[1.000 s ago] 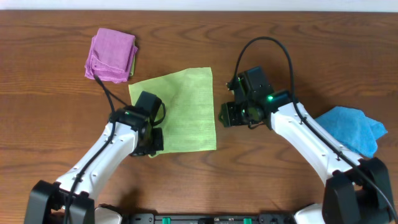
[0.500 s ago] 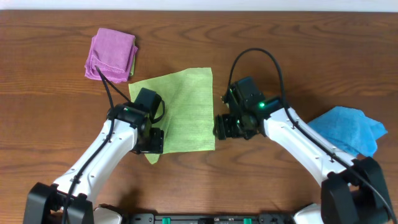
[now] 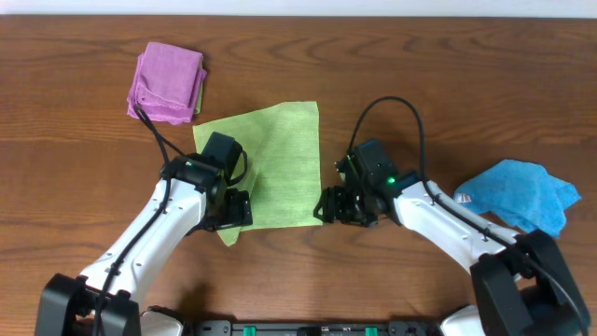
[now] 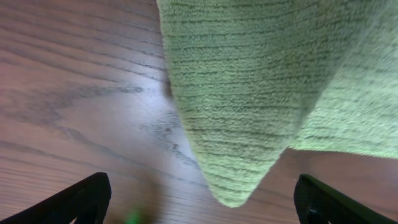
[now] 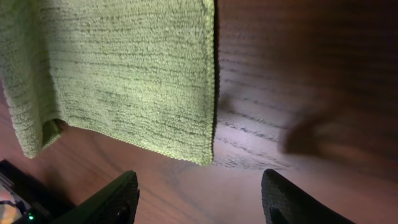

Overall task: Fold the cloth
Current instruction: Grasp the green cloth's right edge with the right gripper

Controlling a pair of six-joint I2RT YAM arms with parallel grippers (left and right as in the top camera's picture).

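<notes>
The lime-green cloth [image 3: 270, 163] lies spread flat in the middle of the table. Its near left corner is doubled over into a point [image 4: 239, 124]. My left gripper [image 3: 235, 213] hovers over that corner, open wide. The point's tip lies loose between the two fingers [image 4: 84, 199] and touches neither. My right gripper [image 3: 326, 207] is open just off the cloth's near right corner [image 5: 202, 152], with bare wood between its fingers [image 5: 292, 196]. A small white tag shows on the blue cloth at the right.
A folded purple cloth [image 3: 166, 81] sits at the back left, beyond the green one. A crumpled bright blue cloth [image 3: 518, 191] lies at the right, beside my right arm. The wooden table [image 3: 438, 103] shows between them.
My left gripper has opened and let go of the cloth's near left corner, which now lies folded over. My right gripper has moved nearer and left, up to the near right corner.
</notes>
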